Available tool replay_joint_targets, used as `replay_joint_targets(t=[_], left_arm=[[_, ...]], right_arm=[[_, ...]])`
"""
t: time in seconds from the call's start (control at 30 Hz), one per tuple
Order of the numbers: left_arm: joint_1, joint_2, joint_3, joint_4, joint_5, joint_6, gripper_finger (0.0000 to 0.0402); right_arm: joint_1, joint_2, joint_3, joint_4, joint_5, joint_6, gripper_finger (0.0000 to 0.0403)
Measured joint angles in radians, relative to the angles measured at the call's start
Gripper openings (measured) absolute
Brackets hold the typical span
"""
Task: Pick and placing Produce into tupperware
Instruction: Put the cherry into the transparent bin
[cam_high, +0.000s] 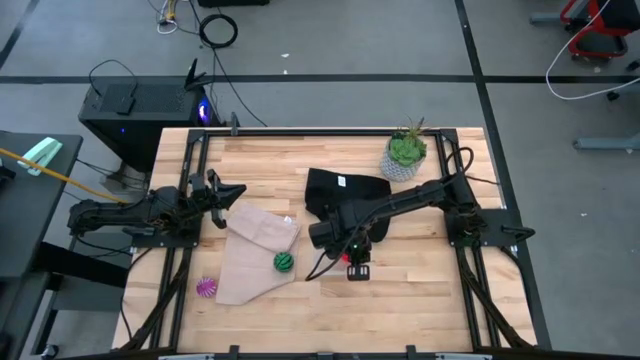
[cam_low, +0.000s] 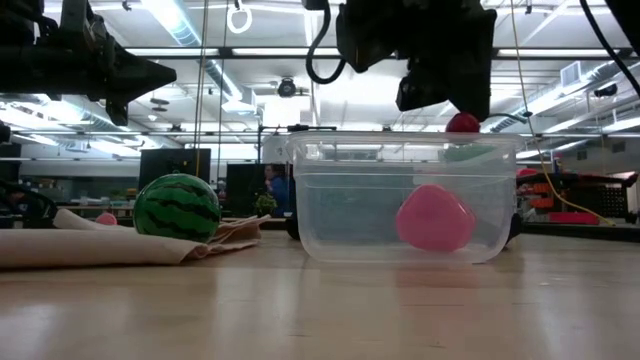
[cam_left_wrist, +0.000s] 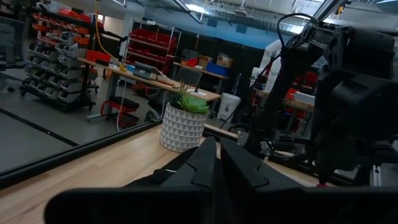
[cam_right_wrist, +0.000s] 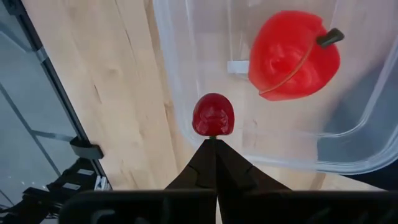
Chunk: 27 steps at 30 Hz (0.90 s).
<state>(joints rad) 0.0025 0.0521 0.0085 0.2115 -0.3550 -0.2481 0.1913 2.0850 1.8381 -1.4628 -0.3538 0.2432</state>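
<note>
My right gripper (cam_high: 352, 255) hovers over the clear tupperware (cam_low: 400, 200), shut on a small red piece (cam_right_wrist: 213, 115) above its rim. A larger red apple-shaped piece (cam_right_wrist: 293, 55) lies on the container's floor (cam_low: 435, 217). The dark-green striped ball (cam_high: 284, 262) rests on the beige cloth (cam_high: 255, 255). The purple ribbed ball (cam_high: 207, 287) sits on the bare wood near the table's left front. My left gripper (cam_high: 240, 190) waits shut above the table's left side, off the cloth's far edge. In the high view the right gripper hides most of the tupperware. My right gripper holds the small red piece (cam_low: 462, 123) pinched at its near end (cam_right_wrist: 213, 133) by the very tips of the two shut fingers. The fingers point down from above. The piece is lifted clear and hangs just above the tupperware's rim (cam_right_wrist: 180, 93).
A black cloth (cam_high: 340, 190) lies behind the right gripper, and a leafy plant in a pale pot (cam_high: 405, 155) stands at the far right. Black frame rails (cam_high: 175, 260) run along both table sides. Bare wood (cam_high: 420, 290) shows toward the near edge.
</note>
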Motion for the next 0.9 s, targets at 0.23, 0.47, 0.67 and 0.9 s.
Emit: replay_joint_targets(t=[0.23,0.47,0.67,0.9], left_arm=[[0.0,0.0,0.0,0.0,0.0,0.0,0.0024],[0.0,0.0,0.0,0.0,0.0,-0.001,0.0018],[0.0,0.0,0.0,0.0,0.0,-0.002,0.0026],[0.0,0.0,0.0,0.0,0.0,-0.002,0.0026]], right_arm=[[-0.011,0.0,0.0,-0.019,-0.003,0.01,0.0],[-0.014,0.0,0.0,-0.03,-0.012,0.02,0.0002],[-0.014,0.0,0.0,-0.031,-0.005,0.02,0.0029],[-0.014,0.0,0.0,-0.03,0.004,0.026,0.0068]])
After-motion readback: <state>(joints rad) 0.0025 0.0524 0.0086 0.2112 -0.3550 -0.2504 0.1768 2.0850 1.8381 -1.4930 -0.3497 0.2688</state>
